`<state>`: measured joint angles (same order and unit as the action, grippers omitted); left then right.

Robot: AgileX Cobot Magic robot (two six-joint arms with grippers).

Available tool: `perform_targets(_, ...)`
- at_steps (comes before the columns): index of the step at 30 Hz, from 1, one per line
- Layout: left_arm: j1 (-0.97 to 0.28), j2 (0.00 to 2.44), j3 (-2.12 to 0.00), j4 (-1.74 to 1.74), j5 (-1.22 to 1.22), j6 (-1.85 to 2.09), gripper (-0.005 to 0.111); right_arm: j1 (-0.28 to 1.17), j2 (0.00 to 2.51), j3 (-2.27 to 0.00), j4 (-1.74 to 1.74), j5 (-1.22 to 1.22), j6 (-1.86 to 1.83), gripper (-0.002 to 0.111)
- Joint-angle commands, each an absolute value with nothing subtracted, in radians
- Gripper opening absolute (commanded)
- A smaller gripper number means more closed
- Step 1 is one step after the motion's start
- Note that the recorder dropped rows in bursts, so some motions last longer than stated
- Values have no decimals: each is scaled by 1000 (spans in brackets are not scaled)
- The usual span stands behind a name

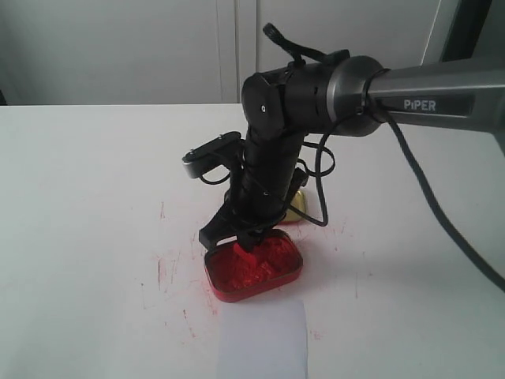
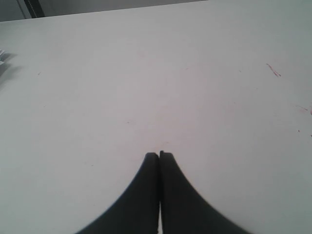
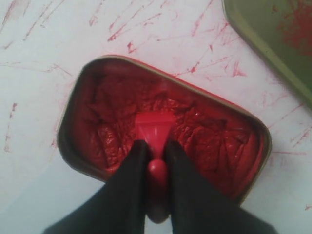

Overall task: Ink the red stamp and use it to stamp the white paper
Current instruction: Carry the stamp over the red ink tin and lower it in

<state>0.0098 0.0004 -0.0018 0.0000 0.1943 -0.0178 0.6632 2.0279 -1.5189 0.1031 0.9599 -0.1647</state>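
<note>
My right gripper (image 3: 155, 146) is shut on the knob of the red stamp (image 3: 155, 130), whose flat base sits down in the crumbly paste of the rounded rectangular red ink tin (image 3: 214, 141). From the exterior view the same gripper (image 1: 245, 235) reaches into the tin (image 1: 254, 268); the stamp is partly hidden there by the fingers. The white paper (image 1: 263, 341) lies just in front of the tin, near the table's front edge. My left gripper (image 2: 159, 155) is shut on nothing above bare white table and does not show in the exterior view.
The gold-lined tin lid (image 1: 296, 207) lies behind the tin, partly hidden by the right arm, and shows as a corner (image 3: 273, 34) in the right wrist view. Red ink smears (image 1: 167, 268) mark the table around the tin. A black cable (image 1: 442, 221) hangs from the right arm.
</note>
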Motion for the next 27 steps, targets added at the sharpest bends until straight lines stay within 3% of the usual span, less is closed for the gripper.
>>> perform_targets(1,7,0,0,-6,194,-22,0,667,2016,-1512,83,931,-116,0)
perform_targets(27,7,0,0,-6,194,-22,0,668,2077,-1512,41,925,73,0)
